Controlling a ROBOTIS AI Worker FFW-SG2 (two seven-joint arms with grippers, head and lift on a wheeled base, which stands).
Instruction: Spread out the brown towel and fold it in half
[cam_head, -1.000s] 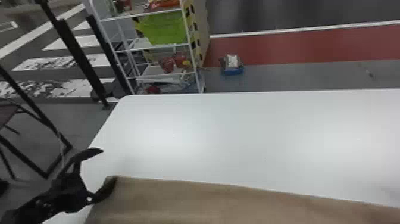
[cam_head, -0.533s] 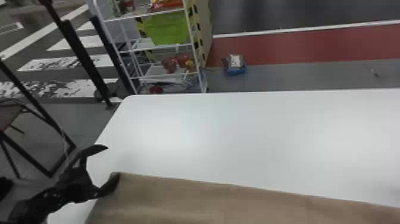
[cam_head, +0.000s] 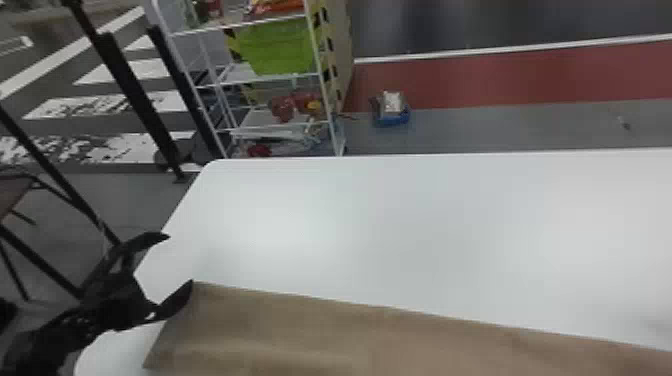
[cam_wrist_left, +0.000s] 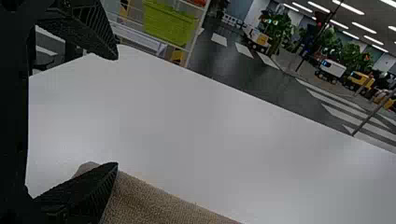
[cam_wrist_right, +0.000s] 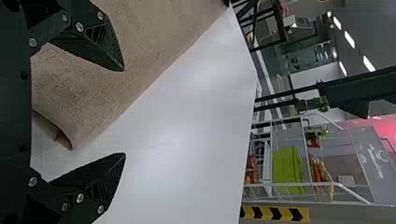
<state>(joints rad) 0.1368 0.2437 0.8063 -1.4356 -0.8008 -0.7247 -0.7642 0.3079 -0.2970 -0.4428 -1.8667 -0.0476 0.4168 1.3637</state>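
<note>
Head view: brown towel, likely light, limp; grip eight-o'clock corner; left gripper, fingers spread. Right wrist view: right gripper, likewise.

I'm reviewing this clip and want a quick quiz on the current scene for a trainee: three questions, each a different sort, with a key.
1. True or false: the left gripper is at a corner of the brown towel, its fingers apart.
2. What colour is the bin beyond the table? A) orange B) green C) black
3. Fill in: the tabletop under the towel is ____.

Key: 1 true; 2 B; 3 white
</note>
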